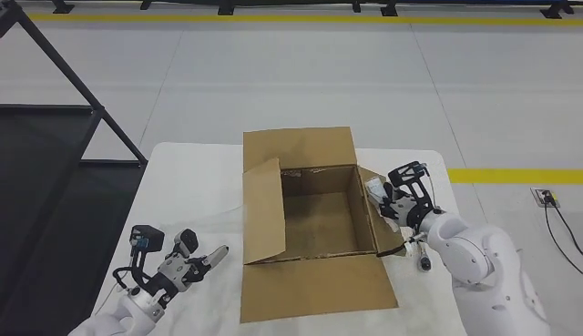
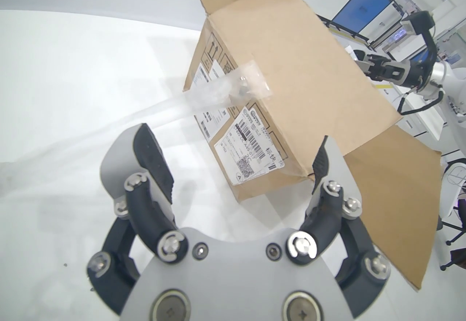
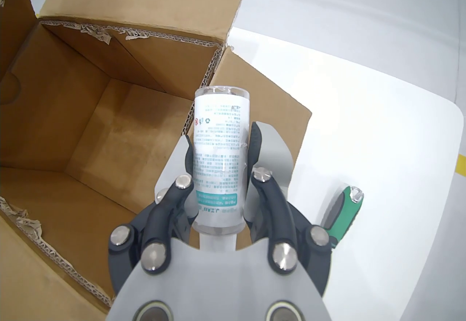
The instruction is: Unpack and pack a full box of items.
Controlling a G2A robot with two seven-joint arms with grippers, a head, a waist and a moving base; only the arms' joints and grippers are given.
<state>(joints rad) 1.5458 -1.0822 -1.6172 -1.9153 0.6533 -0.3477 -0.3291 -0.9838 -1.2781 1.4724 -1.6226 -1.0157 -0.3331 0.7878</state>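
The right gripper [image 3: 221, 140] pinches a white bottle [image 3: 218, 118] over the right flap of the open box [image 1: 296, 147].
The bottle lies lengthwise between its fingers. The left gripper [image 2: 233, 142] is spread wide, a strip of clear tape [image 2: 233, 87] just ahead, between it and the box.

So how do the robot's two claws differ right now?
The left gripper is open and empty; the right gripper is shut on a white-labelled bottle. The left gripper sits over the table beside the box; the right gripper is by the box's side flap. Both have the same dark-padded two-finger build.
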